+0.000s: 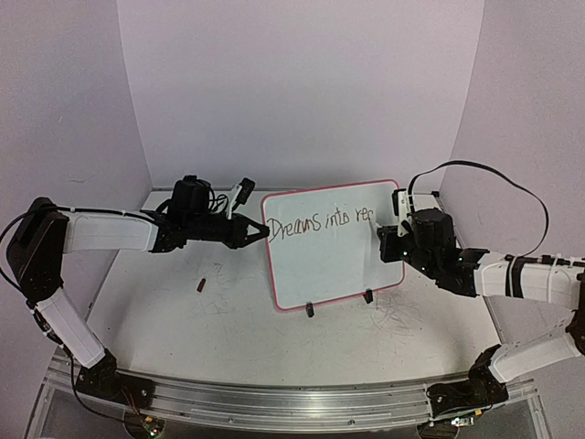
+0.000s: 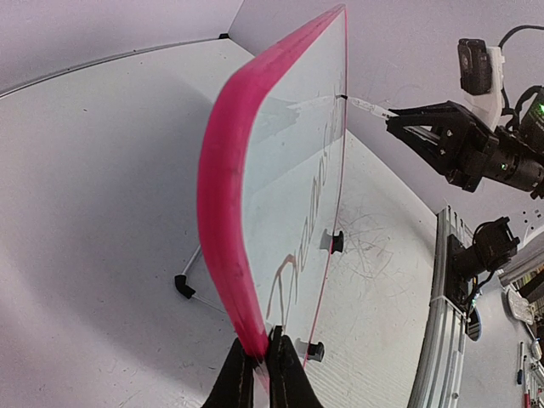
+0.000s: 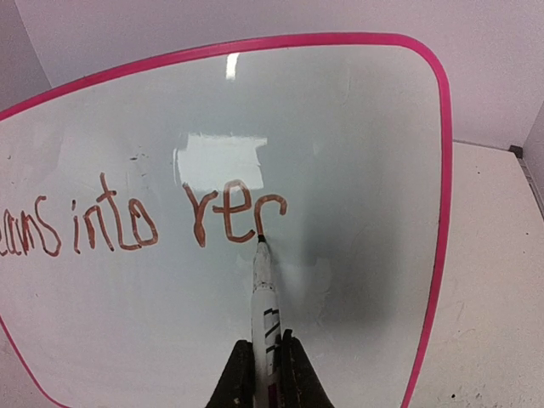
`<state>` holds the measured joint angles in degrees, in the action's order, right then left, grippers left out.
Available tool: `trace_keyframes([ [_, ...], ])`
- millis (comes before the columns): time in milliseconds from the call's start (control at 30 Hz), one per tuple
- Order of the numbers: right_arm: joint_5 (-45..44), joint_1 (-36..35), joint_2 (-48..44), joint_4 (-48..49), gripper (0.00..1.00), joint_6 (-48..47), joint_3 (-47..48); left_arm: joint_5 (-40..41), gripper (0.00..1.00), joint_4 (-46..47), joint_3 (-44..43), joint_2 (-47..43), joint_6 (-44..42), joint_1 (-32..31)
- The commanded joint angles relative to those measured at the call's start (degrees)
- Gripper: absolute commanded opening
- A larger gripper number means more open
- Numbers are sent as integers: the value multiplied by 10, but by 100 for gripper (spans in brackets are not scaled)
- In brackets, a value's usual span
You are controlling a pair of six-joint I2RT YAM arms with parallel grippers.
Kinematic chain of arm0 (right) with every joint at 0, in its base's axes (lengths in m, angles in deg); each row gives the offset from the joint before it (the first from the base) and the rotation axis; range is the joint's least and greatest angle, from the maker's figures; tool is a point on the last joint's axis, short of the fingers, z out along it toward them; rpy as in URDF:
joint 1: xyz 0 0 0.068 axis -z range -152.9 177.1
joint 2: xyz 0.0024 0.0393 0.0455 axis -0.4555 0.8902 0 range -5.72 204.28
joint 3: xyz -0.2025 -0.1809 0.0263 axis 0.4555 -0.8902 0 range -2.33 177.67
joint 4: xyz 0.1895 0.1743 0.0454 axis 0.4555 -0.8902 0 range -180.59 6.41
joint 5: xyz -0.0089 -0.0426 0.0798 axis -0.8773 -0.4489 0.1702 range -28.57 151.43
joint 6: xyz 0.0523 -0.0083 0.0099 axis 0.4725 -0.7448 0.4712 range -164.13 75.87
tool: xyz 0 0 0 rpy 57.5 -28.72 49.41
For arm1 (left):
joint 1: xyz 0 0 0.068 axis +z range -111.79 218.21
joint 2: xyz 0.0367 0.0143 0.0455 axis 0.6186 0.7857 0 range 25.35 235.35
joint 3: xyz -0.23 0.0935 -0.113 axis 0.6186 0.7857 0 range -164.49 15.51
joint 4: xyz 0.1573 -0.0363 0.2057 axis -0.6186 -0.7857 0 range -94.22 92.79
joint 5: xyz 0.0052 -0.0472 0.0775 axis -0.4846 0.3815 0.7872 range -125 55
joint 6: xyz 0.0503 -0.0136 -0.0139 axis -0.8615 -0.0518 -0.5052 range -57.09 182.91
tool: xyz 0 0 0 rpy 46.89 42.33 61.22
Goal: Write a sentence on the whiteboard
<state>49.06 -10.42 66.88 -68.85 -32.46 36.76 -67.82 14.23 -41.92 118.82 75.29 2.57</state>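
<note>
Right fingers point(image 3: 241, 378) pinch marker point(image 3: 263, 293), tip touching board point(image 3: 357, 170) at end of "rec".
Left fingers point(image 2: 234, 382) pinch board's left edge.
Board upright mid-tabletop point(image 1: 164, 302).

Risks:
- Hard tip pressure could tilt board or slip thin edge grip.
- Sentence point(image 3: 127, 225) may crowd right frame point(image 3: 442, 212).

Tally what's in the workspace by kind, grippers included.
Glossy white rectangular whiteboard with pink frame: 1
White marker pen: 1
Small dark red loose object: 1
Grippers: 2 (left gripper, right gripper)
Total: 5
</note>
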Motion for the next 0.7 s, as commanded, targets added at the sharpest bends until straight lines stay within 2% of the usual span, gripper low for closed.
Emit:
trace_keyframes([
  [0, -17, 3, -11, -10, 0, 8, 1, -7, 0, -34, -14, 3, -32, -15],
  [667, -49, 4, 29, 23, 0, -5, 48, -4, 0, -35, -13, -1, -35, -16],
])
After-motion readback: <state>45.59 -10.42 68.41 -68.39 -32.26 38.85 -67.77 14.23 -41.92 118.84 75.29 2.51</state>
